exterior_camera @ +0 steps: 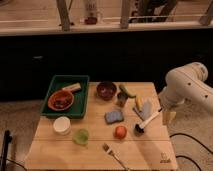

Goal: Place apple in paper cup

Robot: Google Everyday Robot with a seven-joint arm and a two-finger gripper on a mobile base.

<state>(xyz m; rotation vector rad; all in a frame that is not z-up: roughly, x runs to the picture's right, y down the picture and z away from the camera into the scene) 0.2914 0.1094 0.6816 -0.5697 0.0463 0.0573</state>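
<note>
The apple (120, 132) is a small red-orange fruit resting on the wooden table (60, 152), right of centre near the front. The paper cup (62, 125) is short and white and stands upright at the left, just in front of the green tray. The white arm comes in from the right. Its gripper (167, 116) hangs at the table's right edge, well to the right of the apple and slightly behind it, touching neither the apple nor the cup.
A translucent green cup (80, 136) stands between paper cup and apple. A green tray (68, 95) holds an orange-red bowl (61, 100). A dark bowl (106, 90), blue sponge (114, 116), brush (148, 121) and fork (113, 153) lie around the apple.
</note>
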